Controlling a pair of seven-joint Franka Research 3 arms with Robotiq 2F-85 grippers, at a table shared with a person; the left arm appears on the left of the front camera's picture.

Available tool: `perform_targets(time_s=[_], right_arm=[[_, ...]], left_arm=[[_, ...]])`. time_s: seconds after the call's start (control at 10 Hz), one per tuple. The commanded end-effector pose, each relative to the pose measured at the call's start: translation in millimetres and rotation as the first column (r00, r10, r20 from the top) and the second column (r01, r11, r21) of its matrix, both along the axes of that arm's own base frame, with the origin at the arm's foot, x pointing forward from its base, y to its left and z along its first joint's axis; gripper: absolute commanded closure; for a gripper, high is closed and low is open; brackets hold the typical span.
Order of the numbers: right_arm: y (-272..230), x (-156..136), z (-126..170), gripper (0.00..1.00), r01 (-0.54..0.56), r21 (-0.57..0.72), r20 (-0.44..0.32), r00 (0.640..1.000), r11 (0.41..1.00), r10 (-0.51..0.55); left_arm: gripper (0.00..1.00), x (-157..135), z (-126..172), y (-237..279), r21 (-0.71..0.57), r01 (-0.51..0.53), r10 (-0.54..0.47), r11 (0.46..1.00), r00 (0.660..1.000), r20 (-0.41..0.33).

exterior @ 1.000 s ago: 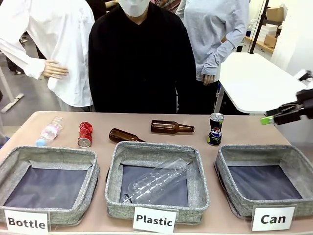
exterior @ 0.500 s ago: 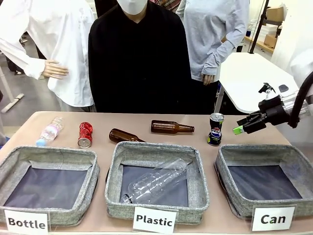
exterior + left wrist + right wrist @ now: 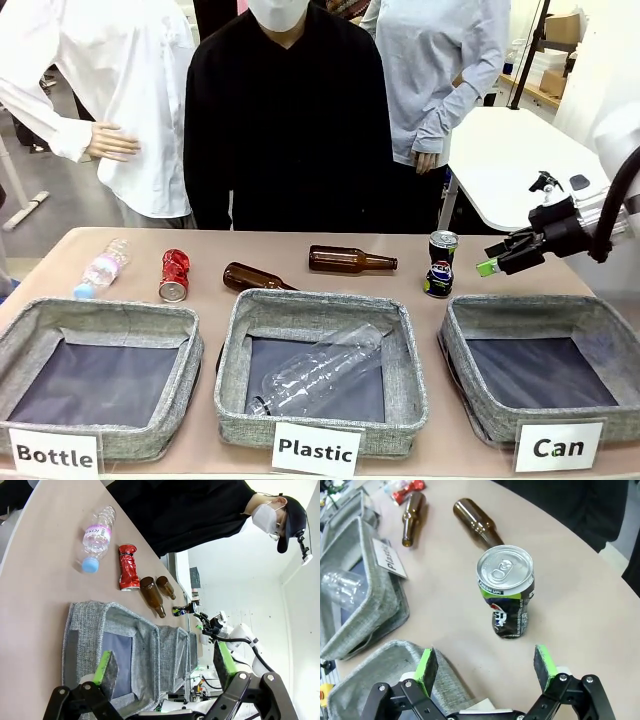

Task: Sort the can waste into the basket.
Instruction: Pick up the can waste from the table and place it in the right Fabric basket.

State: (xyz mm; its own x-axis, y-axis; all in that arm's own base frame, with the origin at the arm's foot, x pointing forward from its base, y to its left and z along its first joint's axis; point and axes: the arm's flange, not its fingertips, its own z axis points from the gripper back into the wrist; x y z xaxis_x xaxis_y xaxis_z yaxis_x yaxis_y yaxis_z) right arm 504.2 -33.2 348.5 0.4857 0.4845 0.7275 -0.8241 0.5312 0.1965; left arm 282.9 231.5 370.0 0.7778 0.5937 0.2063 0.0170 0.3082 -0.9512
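Observation:
A crushed dark Pepsi can [image 3: 440, 264] stands upright on the table behind the basket [image 3: 530, 310] signed "Can". My right gripper [image 3: 492, 257] hovers open just right of this can, a little above the table. Its wrist view has the can [image 3: 506, 592] centred ahead of the open gripper [image 3: 485, 667], with a grey basket corner [image 3: 385, 667] below left. A crushed red can [image 3: 174, 275] lies at the far left of the table, behind the "Bottle" basket. My left gripper [image 3: 165, 667] is open with nothing between its fingers; the red can [image 3: 128, 567] lies far ahead of it.
Two brown glass bottles [image 3: 350, 260] [image 3: 255, 277] lie between the cans. A clear plastic bottle [image 3: 103, 268] lies far left, another [image 3: 320, 368] inside the "Plastic" basket [image 3: 320, 305]. The "Bottle" basket [image 3: 100, 310] holds nothing. A person in black [image 3: 285, 130] stands across the table.
My right gripper has come in from the right edge toward the Pepsi can, then held nearly still over the last half second. Cans and bottles have not moved.

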Motion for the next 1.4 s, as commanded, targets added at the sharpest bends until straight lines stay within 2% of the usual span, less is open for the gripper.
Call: perform_targets(time_s=[0.0, 0.2, 0.4, 0.7, 1.0, 1.3], right_arm=[[-9.1, 28.5, -19.3, 0.00, -0.030, 0.040, 0.085, 0.996, 0.999, 0.027], [-5.5, 47.7, -37.1, 0.00, -0.062, 0.041, 0.139, 0.989, 0.997, 0.055], [-1.5, 60.3, -53.5, 0.00, -0.067, 0.051, 0.151, 0.987, 0.996, 0.059], [9.4, 64.8, -70.5, 0.00, -0.112, 0.065, 0.157, 0.982, 0.992, 0.101], [29.1, 69.4, -83.3, 0.00, -0.148, 0.088, 0.214, 0.969, 0.985, 0.126], [34.2, 71.3, -89.2, 0.00, -0.170, 0.194, 0.245, 0.962, 0.966, 0.120]], left_arm=[[0.00, 1.0, 0.1, 0.5, -0.004, -0.002, 0.002, 1.000, 0.999, 0.035], [0.00, 1.0, 0.1, 0.5, -0.004, -0.002, 0.002, 1.000, 0.999, 0.035], [0.00, 1.0, 0.1, 0.5, -0.004, -0.002, 0.002, 1.000, 0.999, 0.035], [0.00, 1.0, 0.1, 0.5, -0.004, -0.002, 0.002, 1.000, 0.999, 0.035], [0.00, 1.0, 0.1, 0.5, -0.004, -0.002, 0.002, 1.000, 0.999, 0.035], [0.00, 1.0, 0.1, 0.5, -0.004, -0.002, 0.002, 1.000, 0.999, 0.035]])
